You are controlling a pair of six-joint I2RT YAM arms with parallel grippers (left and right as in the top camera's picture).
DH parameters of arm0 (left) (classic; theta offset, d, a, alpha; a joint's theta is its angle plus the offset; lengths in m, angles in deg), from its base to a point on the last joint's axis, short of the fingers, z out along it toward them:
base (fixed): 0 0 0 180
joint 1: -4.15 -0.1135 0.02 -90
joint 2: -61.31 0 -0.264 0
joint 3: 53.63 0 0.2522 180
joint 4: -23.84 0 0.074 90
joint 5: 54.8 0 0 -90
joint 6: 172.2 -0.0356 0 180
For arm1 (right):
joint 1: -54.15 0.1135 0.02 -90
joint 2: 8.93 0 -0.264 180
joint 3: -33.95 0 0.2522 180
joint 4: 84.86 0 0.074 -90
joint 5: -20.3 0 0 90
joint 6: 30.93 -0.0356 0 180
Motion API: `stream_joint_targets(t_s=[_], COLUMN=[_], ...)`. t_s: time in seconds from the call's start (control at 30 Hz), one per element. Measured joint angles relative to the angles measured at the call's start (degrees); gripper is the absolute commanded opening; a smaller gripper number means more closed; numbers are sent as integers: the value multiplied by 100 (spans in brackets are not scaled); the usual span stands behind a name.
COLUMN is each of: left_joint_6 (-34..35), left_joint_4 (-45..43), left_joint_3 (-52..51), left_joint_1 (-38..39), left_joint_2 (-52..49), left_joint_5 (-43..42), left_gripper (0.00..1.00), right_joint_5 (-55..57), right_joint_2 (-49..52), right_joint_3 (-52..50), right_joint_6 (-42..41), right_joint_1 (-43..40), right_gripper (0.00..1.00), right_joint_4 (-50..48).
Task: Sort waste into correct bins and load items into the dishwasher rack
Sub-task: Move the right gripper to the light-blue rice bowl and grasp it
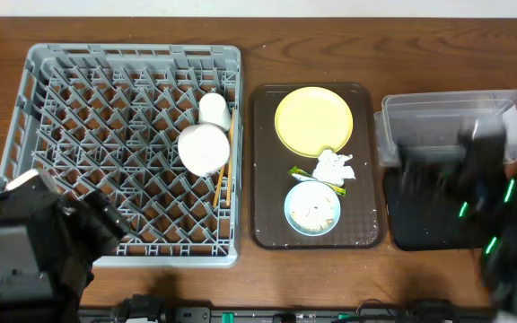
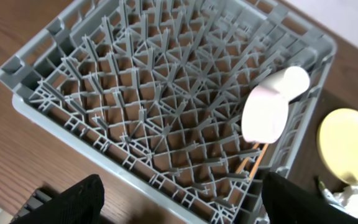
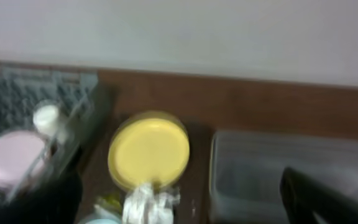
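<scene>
Left tool [image 2: 182, 206] spread, wooden table [image 1: 330, 36], white wall [image 3: 179, 31]

The overhead camera looked straight down on the counter [image 1: 267, 54] from well above. It took in the grey rack [image 1: 133, 51] at left, the brown tray [image 1: 263, 179] in the middle and the clear tub [image 1: 456, 108] at right. The left wrist camera sat close over the rack, at the overhead frame's lower left, tilted down and across it. The left tool [image 2: 182, 196] showed only as two dark fingers [image 2: 73, 202] along the bottom edge. The right wrist camera faced almost level toward the back wall [image 3: 179, 31], its picture blurred, with the right tool [image 3: 179, 199] low in frame. All three views shared the yellow plate [image 1: 313, 120] and the rack's right side.
</scene>
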Motion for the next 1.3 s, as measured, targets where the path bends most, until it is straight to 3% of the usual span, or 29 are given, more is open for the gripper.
stream_joint_targets(t_s=[0.1, 0.23, 0.3, 0.33, 0.43, 0.57, 0.87, 1.3], left_joint_6=[0, 0, 0, 0, 0, 0, 0, 0], left_joint_4=[-17, -92, -116, -125, -133, -177, -188, 63], left_joint_3=[-70, -79, -79, -79, -79, -79, -79, -79], left_joint_1=[0, 0, 0, 0, 0, 0, 0, 0], left_joint_2=[-22, -15, -15, -13, -13, -13, -15, -13], left_joint_5=[9, 24, 24, 24, 26, 26, 26, 68], left_gripper=[83, 83, 83, 83, 83, 83, 83, 89], right_joint_5=[-11, -446, -992, -1314, -2090, -2127, -129, 1058], right_joint_2=[2041, 4223, 5042, 5342, 6008, 6653, 7538, 7434], right_joint_3=[2549, 4907, 5582, 5755, 5932, 5949, 5897, 4081], right_joint_6=[129, 96, -22, -133, -442, -520, -734, -1845], right_joint_1=[0, 0, 0, 4, 90, 726, 3427, 4843], right_gripper=[99, 99, 60, 47, 34, 35, 43, 42], right_joint_4=[1281, 2017, 2186, 2194, 2321, 3112, 4892, 4835])
